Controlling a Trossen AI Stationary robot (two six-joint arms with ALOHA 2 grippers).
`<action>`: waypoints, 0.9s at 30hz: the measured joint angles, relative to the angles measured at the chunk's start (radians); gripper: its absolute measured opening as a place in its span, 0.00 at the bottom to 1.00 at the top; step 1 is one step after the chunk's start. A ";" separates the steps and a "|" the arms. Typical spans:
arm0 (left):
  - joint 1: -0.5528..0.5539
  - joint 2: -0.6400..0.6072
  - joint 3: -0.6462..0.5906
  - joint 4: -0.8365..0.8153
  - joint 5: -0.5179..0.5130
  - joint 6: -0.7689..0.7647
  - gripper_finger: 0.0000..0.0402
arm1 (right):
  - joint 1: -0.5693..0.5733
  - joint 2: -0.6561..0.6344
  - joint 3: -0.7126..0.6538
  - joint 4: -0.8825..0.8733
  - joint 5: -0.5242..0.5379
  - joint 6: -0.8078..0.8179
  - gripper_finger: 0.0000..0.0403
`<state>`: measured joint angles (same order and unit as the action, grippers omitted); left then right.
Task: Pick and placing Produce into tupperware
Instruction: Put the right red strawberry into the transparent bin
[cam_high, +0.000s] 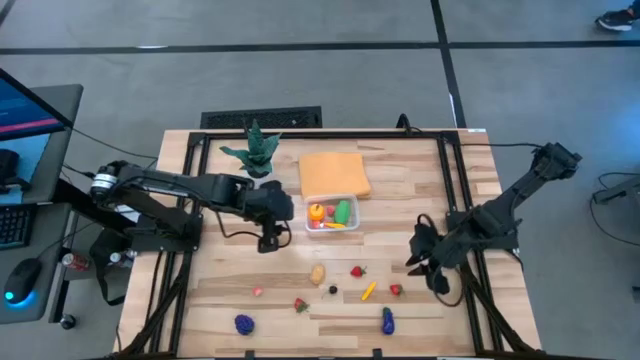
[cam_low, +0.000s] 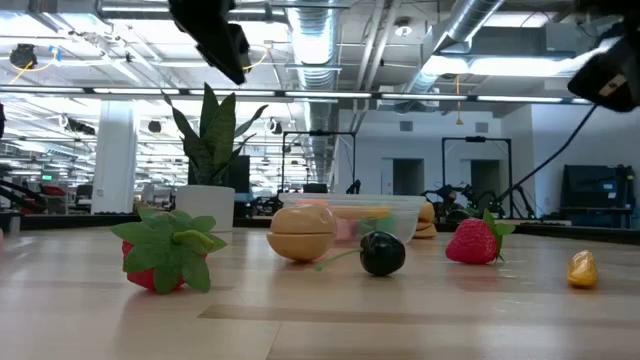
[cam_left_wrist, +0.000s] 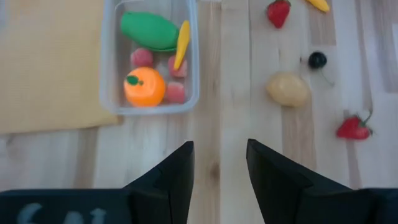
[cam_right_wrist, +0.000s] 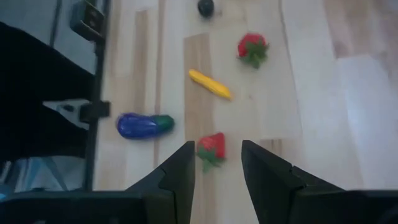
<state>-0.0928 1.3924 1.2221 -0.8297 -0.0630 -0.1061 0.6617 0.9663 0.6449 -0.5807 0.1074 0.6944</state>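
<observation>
The tupperware (cam_high: 333, 213), a small clear rectangular box with rounded corners, sits on the tabletop (cam_high: 400, 190) touching the near edge of the orange cloth (cam_high: 333, 172). Inside it lie an orange (cam_left_wrist: 144, 86), a green piece (cam_left_wrist: 149, 30), a thin yellow-orange piece and pink ones. More produce lies scattered on the wood nearer the front: a tan potato (cam_left_wrist: 288, 89), strawberries, a dark cherry (cam_left_wrist: 317, 60), an eggplant (cam_right_wrist: 144, 125). The left gripper (cam_left_wrist: 219, 163) hangs beside the box, fingers a little apart, holding nothing. The right gripper (cam_right_wrist: 217, 163) hovers over a strawberry (cam_right_wrist: 211, 148), fingers slightly apart, empty.
</observation>
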 joint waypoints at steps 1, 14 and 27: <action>-0.001 -0.012 0.000 -0.023 -0.010 0.007 0.34 | 0.002 0.023 -0.004 0.013 0.000 0.015 0.31; 0.000 -0.149 0.000 -0.169 -0.159 0.049 0.34 | 0.071 0.230 -0.013 0.187 -0.002 0.242 0.63; 0.001 -0.180 -0.001 -0.185 -0.205 0.050 0.34 | 0.117 0.383 -0.013 0.231 0.027 0.363 0.67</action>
<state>-0.0921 1.2126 1.2213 -1.0149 -0.2680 -0.0559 0.7784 1.3492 0.6319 -0.3496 0.1341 1.0573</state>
